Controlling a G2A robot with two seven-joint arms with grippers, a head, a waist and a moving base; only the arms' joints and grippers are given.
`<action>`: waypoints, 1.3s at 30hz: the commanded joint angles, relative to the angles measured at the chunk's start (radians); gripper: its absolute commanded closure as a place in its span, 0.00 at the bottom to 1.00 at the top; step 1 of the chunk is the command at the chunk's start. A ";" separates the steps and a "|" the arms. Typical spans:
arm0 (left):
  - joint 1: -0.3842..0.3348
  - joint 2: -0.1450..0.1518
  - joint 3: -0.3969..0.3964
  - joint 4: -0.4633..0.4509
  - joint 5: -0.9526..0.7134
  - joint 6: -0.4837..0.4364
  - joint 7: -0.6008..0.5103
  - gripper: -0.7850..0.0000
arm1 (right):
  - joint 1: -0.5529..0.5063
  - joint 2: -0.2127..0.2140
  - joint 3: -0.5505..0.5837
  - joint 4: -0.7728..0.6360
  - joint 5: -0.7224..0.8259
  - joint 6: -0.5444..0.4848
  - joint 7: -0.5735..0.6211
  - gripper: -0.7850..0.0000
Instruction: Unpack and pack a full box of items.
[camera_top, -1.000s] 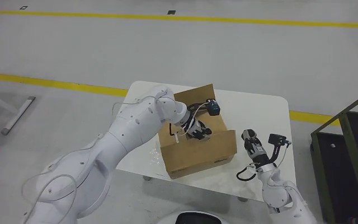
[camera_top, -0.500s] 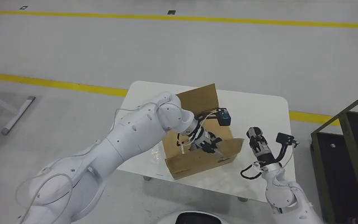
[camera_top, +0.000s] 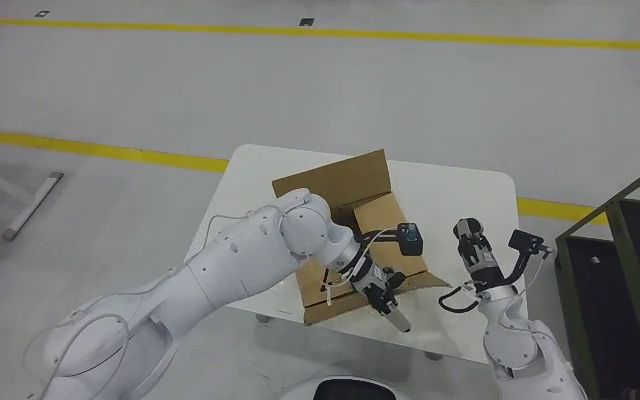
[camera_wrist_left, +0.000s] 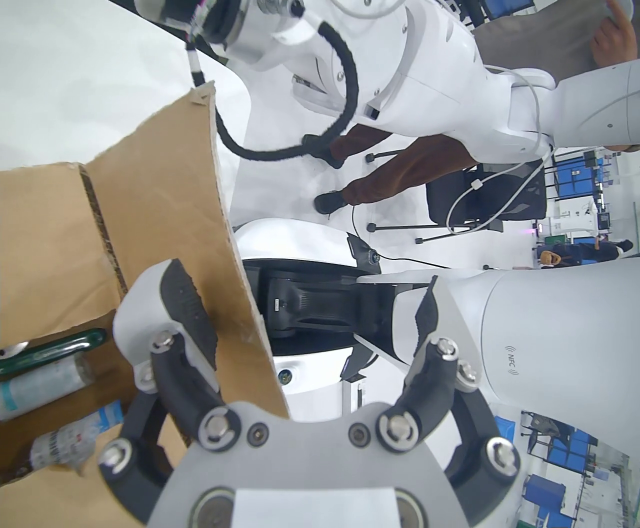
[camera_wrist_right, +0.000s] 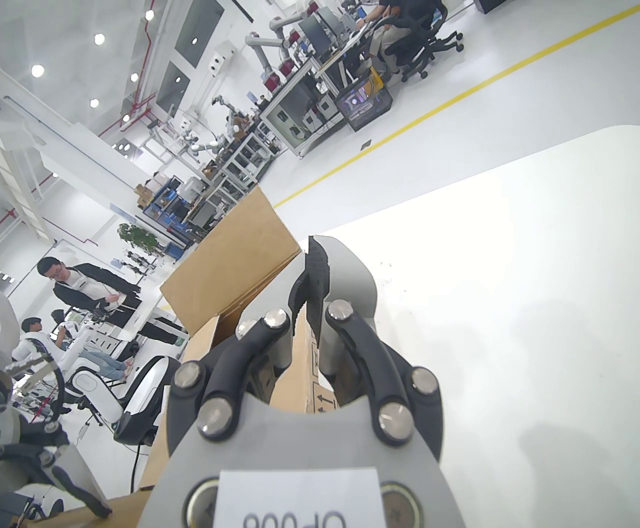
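I have the box (camera_top: 340, 183) standing open on the desk (camera_top: 455, 190), with its far flap raised and leaning back. My left pincer (camera_wrist_left: 300, 287) sits at the box's near edge, on the side that faces the robot. Its jaws are spread wide and grip nothing. A near flap (camera_wrist_left: 165, 175) of the box runs up between them. It stands just beside the ribbed pad of the inner finger (camera_wrist_left: 187, 310), though I cannot tell whether the two actually touch. The outer finger (camera_wrist_left: 430, 320) is well clear of the cardboard, beyond the box.

Inside the box, low down next to that flap, I can make out three things. A green stick (camera_wrist_left: 60, 345) lies flat with a pale tube (camera_wrist_left: 40, 385) right alongside it. A small wrapped packet (camera_wrist_left: 70, 437) lies just beside the tube, on the side away from the stick. I cannot tell what any of them is.

My right pincer (camera_wrist_right: 310, 260) is near the box's right side, above bare desk and apart from the cardboard. Its jaws are pressed together with nothing between them, and the tips point forward, past the box's right wall.
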 joint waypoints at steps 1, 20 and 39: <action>0.009 0.001 0.005 -0.002 -0.013 0.004 -0.004 0.00 | -0.001 0.000 0.007 -0.006 0.001 0.005 0.002 1.00; 0.041 -0.018 0.061 0.005 0.031 0.099 -0.099 0.00 | -0.001 -0.001 -0.013 0.058 -0.016 0.005 0.050 1.00; 0.051 -0.013 0.061 0.054 0.108 0.104 -0.104 0.00 | 0.023 -0.009 -0.104 0.193 -0.073 -0.042 0.065 1.00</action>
